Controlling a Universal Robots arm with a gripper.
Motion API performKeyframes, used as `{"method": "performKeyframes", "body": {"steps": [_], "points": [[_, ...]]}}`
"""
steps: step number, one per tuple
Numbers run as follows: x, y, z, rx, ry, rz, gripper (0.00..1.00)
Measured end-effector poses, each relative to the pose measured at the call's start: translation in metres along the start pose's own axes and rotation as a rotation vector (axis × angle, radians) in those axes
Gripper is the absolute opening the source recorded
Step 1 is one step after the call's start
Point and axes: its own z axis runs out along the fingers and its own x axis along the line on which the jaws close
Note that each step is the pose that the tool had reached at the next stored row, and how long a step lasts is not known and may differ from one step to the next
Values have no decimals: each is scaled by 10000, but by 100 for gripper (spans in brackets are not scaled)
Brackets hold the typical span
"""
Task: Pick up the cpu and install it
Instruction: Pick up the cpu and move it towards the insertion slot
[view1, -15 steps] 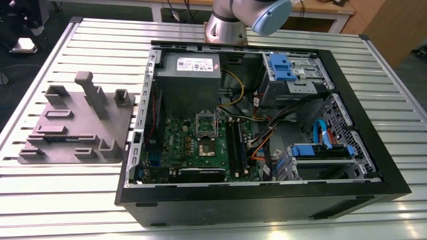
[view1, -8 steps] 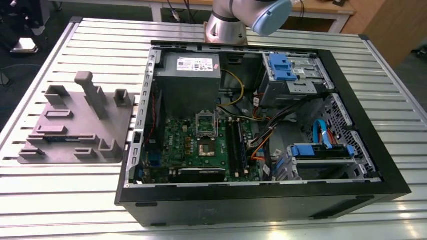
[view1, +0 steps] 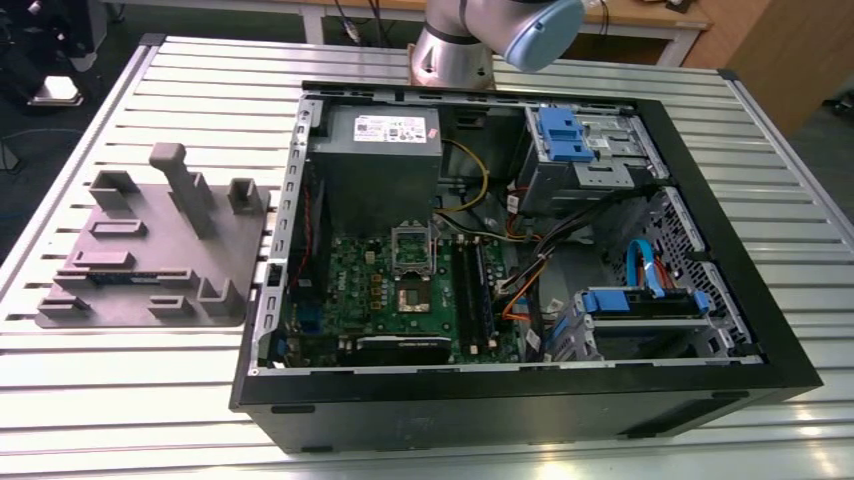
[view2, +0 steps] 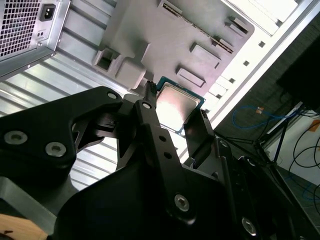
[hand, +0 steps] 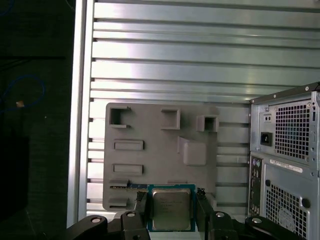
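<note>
So in the exterior view you've got the arm (view1: 454, 45) up at the far edge of the desk (view1: 134, 400), the open PC case (view1: 534, 250) in the middle with the bare socket (view1: 411, 262) on the motherboard, and the grey tray (view1: 147, 250) sitting just beside the case on the exterior view's left. Second wrist view: the cpu (view2: 176, 106) is sitting between the two black jaws, one on each opposite edge, with the tray (view2: 150, 30) behind it. First wrist view is the same story. The cpu (hand: 171, 209) is pinched by its edges, and the tray (hand: 160, 165) and the back of the case (hand: 287, 160) look well beyond it. I'd say the chip is already lifted clear of the tray, though I can't make out the gap for sure. To do this bit well, imo, only grip the edges, hold the chip flat with no twist, don't squeeze hard, and go slow so it doesn't slip. The chip itself is a small flat square with a shiny silver-grey lid that catches the light and a thin blue-green rim around it. It looks rigid and slick.
</note>
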Motion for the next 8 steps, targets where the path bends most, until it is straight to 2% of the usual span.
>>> {"method": "performKeyframes", "body": {"steps": [8], "points": [[-36,0,1,-1,-1,0,47]]}}
